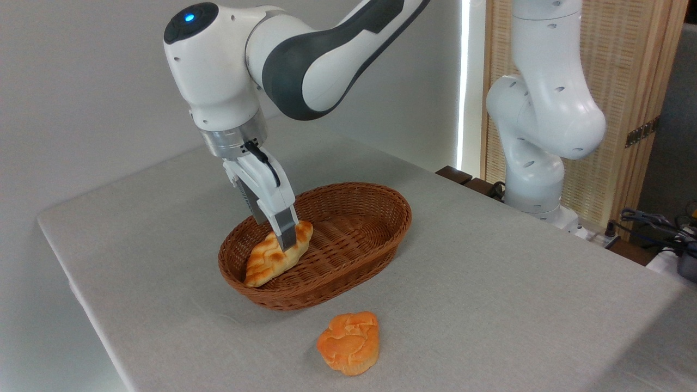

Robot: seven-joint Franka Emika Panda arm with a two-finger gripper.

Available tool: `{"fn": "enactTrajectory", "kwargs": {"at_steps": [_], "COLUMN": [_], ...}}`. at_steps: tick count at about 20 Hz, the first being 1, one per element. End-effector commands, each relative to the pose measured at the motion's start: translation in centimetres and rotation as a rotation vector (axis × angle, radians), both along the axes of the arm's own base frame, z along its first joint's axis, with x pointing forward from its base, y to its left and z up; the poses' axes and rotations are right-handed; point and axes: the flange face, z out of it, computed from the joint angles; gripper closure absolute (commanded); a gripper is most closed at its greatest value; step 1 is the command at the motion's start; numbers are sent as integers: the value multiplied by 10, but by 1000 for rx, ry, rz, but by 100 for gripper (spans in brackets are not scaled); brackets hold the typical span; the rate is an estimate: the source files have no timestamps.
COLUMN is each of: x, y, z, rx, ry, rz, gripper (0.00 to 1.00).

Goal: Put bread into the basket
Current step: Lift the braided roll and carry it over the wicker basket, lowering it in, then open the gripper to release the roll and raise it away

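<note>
The grey-covered table (490,283) fills most of the view, and the white Franka arm (305,54) reaches in from the upper right, its wrist bent downward above the basket (359,239). That basket — oval, reddish-brown wicker with flared sides — sits near the middle of the table, its long axis running from lower left to upper right. The bread (269,261), a pale braided loaf with toasted patches, lies inside the basket at its left end, tilted with one pointed end low by the near rim and the other raised toward the basket's middle. The gripper (287,239) is down inside the basket at the loaf's raised end; its fingers (284,226) sit against the bread, opening to let go of it. Just in front of the basket, out on the cloth, lies a small rounded orange bun (349,343) — apart from the rim, not touching.
</note>
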Motion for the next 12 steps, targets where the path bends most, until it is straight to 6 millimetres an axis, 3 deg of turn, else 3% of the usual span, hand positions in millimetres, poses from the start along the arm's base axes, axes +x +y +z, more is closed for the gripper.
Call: {"fn": "enactTrajectory", "kwargs": {"at_steps": [1,2,7,9,12], "x": [-13,-17,-11,-7,-1], "y": [19,21,80,94,89], "z": [53,72,163,170,162], "rx": [-2,-9,21,59,100], "ry": [-69,-94,-180,-183,-171], "rz": [0,0,16,23,5], "gripper": [0,0,0,0,0]}}
